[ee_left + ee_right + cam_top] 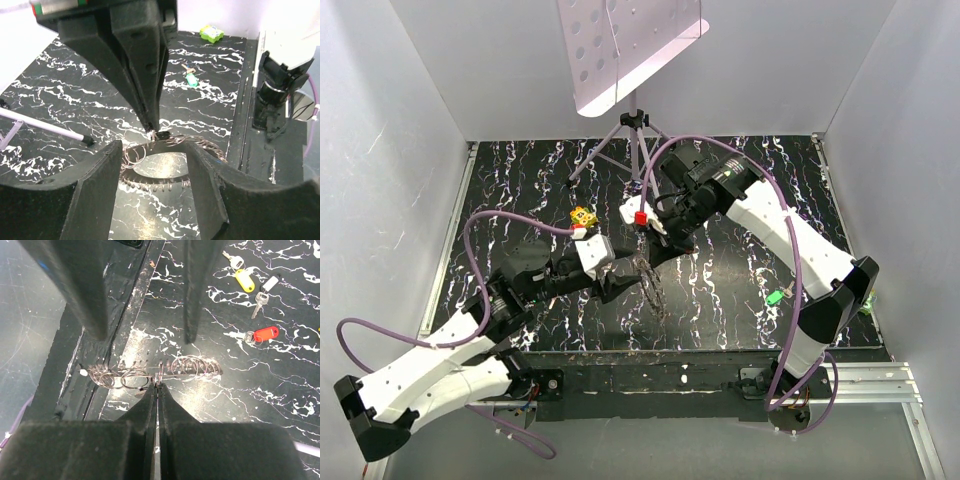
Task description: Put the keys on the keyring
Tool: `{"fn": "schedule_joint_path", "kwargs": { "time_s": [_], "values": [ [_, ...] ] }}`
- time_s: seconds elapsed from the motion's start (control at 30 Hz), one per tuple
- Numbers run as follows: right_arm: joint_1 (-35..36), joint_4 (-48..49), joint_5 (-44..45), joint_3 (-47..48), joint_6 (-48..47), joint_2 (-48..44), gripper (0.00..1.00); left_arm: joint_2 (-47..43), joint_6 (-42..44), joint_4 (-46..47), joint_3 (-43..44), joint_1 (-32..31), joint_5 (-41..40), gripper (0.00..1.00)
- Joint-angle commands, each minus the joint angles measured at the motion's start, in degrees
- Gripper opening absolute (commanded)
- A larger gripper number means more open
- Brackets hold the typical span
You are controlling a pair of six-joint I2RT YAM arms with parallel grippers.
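Note:
The keyring [150,184], a wide metal ring hung with several small wire loops, hangs in the air above the black marbled table, and shows in the top view [651,287]. My left gripper [155,146] is open with a finger on each side of it; its fingers [92,310] reach down from the top of the right wrist view. My right gripper [158,385] is shut, pinching a loop at the edge of the keyring [195,369]. In the left wrist view it [152,129] comes down onto the ring's far edge. A red key [264,333], a yellow key [244,280] and a green key [191,78] lie loose on the table.
A yellow block with dark spots [583,216] sits behind the left gripper. A tripod stand [635,125] with a perforated white plate stands at the back centre. A green block [211,33] lies near the right wall. White walls enclose the table.

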Motion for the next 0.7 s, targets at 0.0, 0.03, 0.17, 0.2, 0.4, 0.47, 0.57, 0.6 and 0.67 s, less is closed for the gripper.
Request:
{"fn": "schedule_joint_path", "kwargs": {
  "time_s": [0.0, 0.03, 0.17, 0.2, 0.4, 0.47, 0.57, 0.6, 0.67],
  "values": [
    [0.5, -12.3, -2.4, -0.5, -0.9, -3.1, 0.01, 1.7, 2.3, 1.2, -1.5, 2.2, 2.3, 0.51],
    [0.5, -12.1, -2.5, -0.6, -0.8, -3.1, 0.01, 2.0, 2.2, 2.0, -1.6, 2.7, 3.1, 0.5],
    [0.6, -11.6, -2.8, -1.0, -0.8, -3.5, 0.01, 4.3, 1.4, 3.8, -1.3, 4.3, 5.9, 0.47],
    [0.6, -11.7, -2.8, -1.1, -0.8, -3.5, 0.01, 4.6, 1.1, 4.3, -1.3, 4.6, 6.6, 0.46],
    [0.6, -11.1, -2.9, -1.8, -0.5, -3.7, 0.01, 6.0, -1.8, 7.6, -1.8, 5.0, 10.5, 0.43],
    [0.7, -11.0, -2.9, -1.6, -0.2, -3.6, 0.01, 6.6, -2.6, 7.9, -1.8, 5.0, 11.6, 0.42],
    [0.6, -10.7, -3.3, -1.7, -0.1, -3.7, 0.01, 7.2, -3.4, 8.4, -2.1, 5.0, 12.5, 0.39],
    [0.6, -10.7, -3.3, -1.7, 0.0, -3.6, 0.01, 7.3, -3.5, 8.3, -2.2, 5.0, 12.5, 0.39],
    [0.6, -10.6, -3.5, -1.7, 0.1, -3.7, 0.01, 7.3, -3.7, 8.2, -2.4, 5.0, 12.5, 0.37]
  ]
}}
